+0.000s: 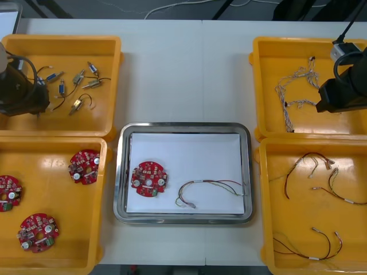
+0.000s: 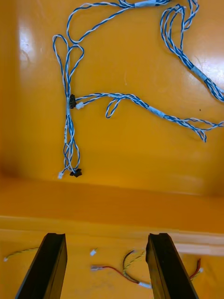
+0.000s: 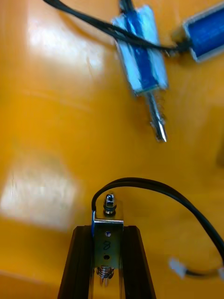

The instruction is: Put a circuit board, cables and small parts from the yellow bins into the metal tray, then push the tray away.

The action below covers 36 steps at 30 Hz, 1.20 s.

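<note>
My left gripper (image 3: 107, 261) is shut on a small metal part (image 3: 107, 231) with a black lead, just above the floor of the far-left yellow bin (image 1: 109, 63). More small metal parts (image 3: 142, 51) lie beyond the fingers and near the left arm (image 1: 20, 91). My right gripper (image 2: 106, 268) is open and holds nothing; it hangs over the far-right yellow bin (image 1: 264, 86), with the twisted blue and white cables (image 2: 70, 103) past its fingertips. The metal tray (image 1: 182, 128) holds a red circuit board (image 1: 149, 177) and a red and yellow cable (image 1: 209, 190).
The near-left bin (image 1: 106, 240) holds three more red circuit boards (image 1: 84, 167). Red and yellow cables (image 1: 321, 177) lie in the near-right bin (image 1: 265, 229). A bin wall (image 2: 112, 205) runs between the right fingers and the blue and white cables.
</note>
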Available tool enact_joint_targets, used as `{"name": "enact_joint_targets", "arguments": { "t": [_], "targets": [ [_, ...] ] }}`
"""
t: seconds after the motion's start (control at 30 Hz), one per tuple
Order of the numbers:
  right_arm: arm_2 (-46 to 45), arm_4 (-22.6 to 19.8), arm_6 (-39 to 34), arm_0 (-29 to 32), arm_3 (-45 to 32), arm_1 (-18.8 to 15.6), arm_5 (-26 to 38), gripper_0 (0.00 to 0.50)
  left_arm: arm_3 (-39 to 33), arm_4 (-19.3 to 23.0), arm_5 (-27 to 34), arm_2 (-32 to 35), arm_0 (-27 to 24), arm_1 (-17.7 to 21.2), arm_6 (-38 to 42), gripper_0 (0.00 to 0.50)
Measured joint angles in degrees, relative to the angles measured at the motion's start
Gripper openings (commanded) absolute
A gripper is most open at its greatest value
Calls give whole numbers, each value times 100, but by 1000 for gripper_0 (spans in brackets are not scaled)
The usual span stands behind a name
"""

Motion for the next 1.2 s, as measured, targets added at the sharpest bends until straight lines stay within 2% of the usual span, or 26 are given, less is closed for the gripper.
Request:
{"name": "enact_joint_targets", "arguments": {
  "t": [0.2, 0.4, 0.6, 0.83, 1.0, 1.2],
  "targets": [
    [-1, -14, 766, -96, 678, -1, -314, 500, -880, -1, 1170, 102, -2, 83, 0, 0],
    [-1, -101, 1971, -191, 1296, -1, -730, 500, -1450, 23, 1868, 123, -7, 164, 0, 0],
    [2, -176, 2764, -299, 1832, -1, -1208, 500, -1872, 111, 2574, 223, -94, 180, 1, 0],
    [258, -233, 3776, -597, 2495, -1, -1685, 500, -2558, 248, 2651, 439, -127, 180, 2, 0],
    [585, -289, 4462, -800, 2811, -1, -1957, 500, -3008, 659, 2660, 439, -128, 179, 50, 0],
    [632, -340, 5231, -816, 2962, -1, -1988, 500, -3582, 1059, 2670, 379, -107, 177, 815, 0]
  ]
}}
